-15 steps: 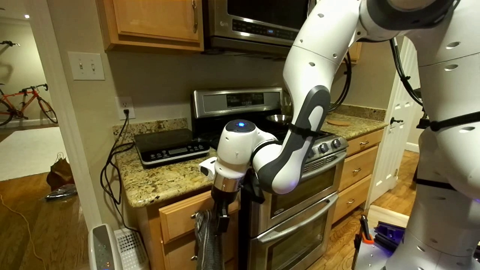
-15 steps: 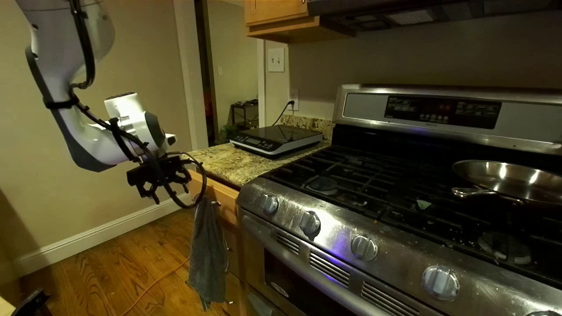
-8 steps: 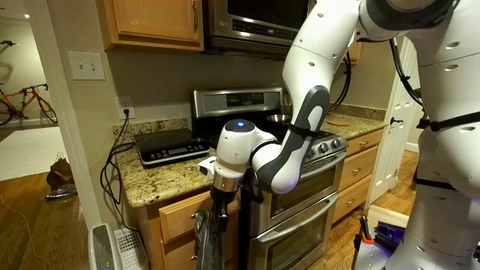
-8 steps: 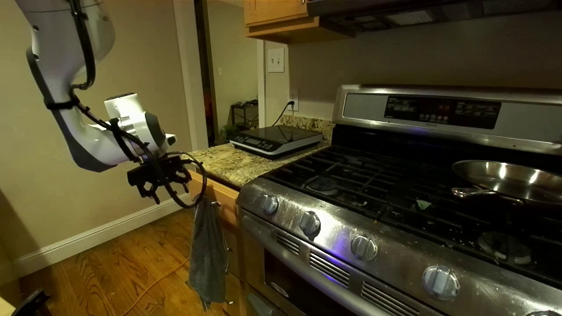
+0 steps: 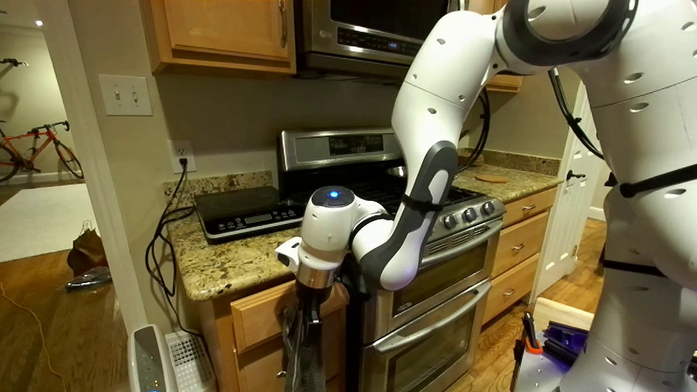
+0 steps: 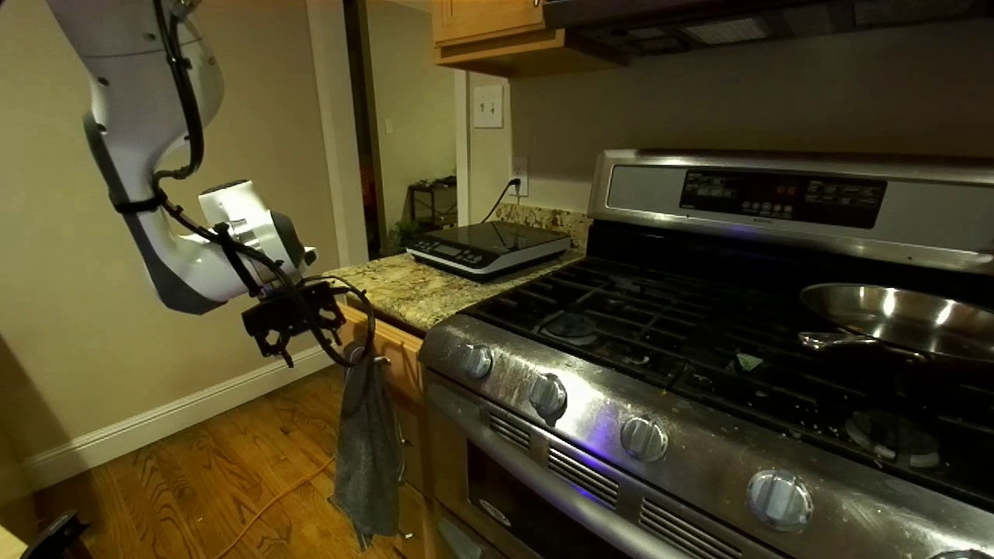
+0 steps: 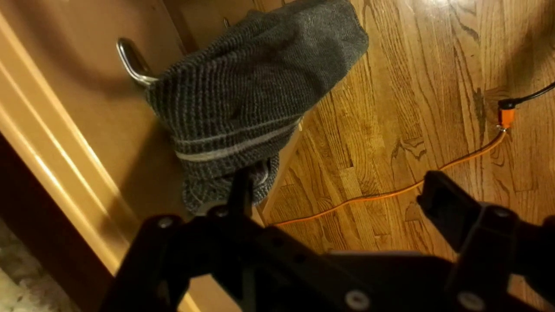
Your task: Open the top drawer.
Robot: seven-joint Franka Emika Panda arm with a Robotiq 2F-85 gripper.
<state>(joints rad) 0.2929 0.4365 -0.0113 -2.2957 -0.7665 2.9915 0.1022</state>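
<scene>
Moved lower and nearer the drawer (image 5: 258, 318) since half a second ago with arm (image 5: 400, 239) and end effector (image 7: 336, 184). Find the latter empty, fingers (image 7: 241, 193) well apart, presumably to straddle the handle (image 7: 129, 64). Note the towel (image 7: 243, 95) over part of it, likely for drying hands. Judge the drawer, under the bench (image 5: 234, 267) and beside the stove (image 6: 707, 353), closed. Catch the pan (image 6: 908, 318) in both exterior views, not the wrist view; farthest, the bike (image 5: 42, 150) in an exterior view.
</scene>
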